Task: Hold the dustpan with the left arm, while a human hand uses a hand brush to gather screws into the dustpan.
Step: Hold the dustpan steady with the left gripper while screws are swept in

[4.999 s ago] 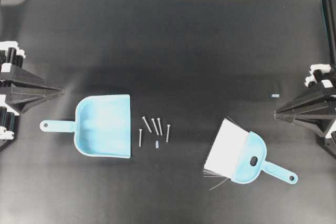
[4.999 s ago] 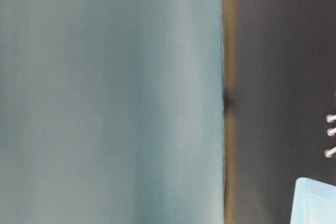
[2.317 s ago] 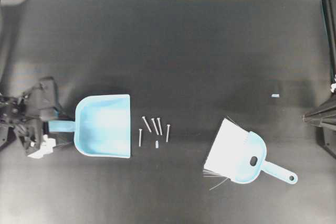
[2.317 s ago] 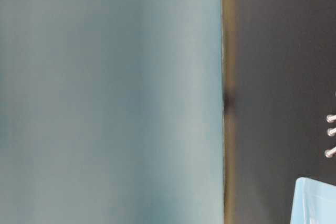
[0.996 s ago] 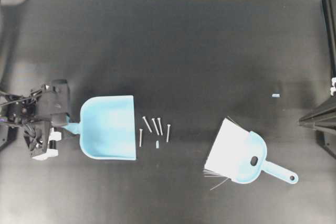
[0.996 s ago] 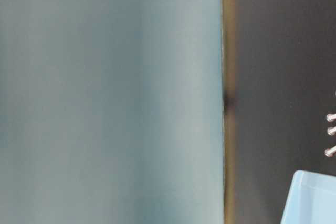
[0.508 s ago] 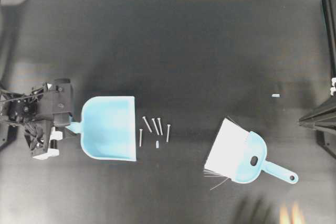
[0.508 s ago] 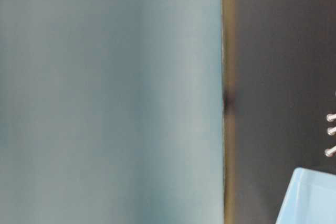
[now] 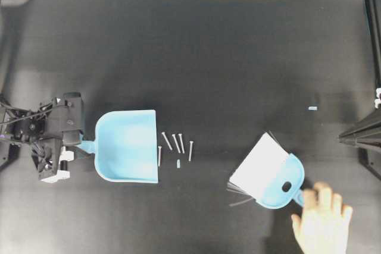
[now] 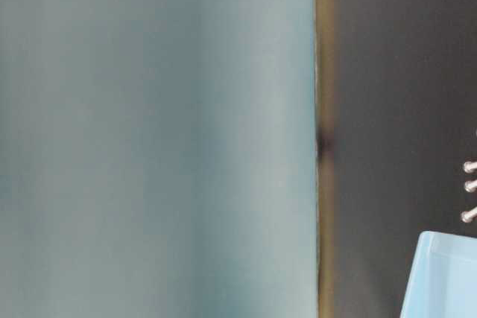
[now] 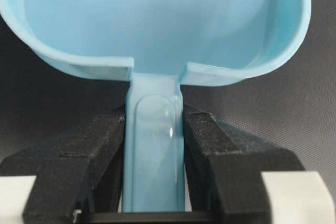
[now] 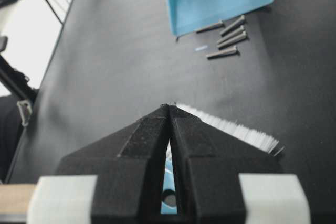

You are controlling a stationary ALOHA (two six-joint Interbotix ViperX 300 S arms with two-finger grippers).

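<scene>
The light blue dustpan (image 9: 128,146) lies left of centre with its open edge facing right. My left gripper (image 9: 80,144) is shut on its handle; in the left wrist view both black fingers (image 11: 207,135) press the handle (image 11: 154,145) of the dustpan (image 11: 157,19). Several grey screws (image 9: 175,143) and a pale stub (image 9: 178,163) lie just right of the pan's edge. A bare human hand (image 9: 321,224) at the bottom right grips the handle of the hand brush (image 9: 268,171). My right gripper (image 9: 342,138) is shut and empty at the right edge.
A small pale speck of tape (image 9: 312,109) lies on the black mat at the right. A teal wall fills most of the table-level view, with the dustpan's corner (image 10: 447,281) and screw heads (image 10: 469,184) at its right edge. The right wrist view shows the white bristles (image 12: 236,129) just ahead.
A human hand has come in from the bottom right and taken the brush handle, turning the brush. My left gripper has nudged the dustpan slightly right, toward the screws. The right arm has moved lower.
</scene>
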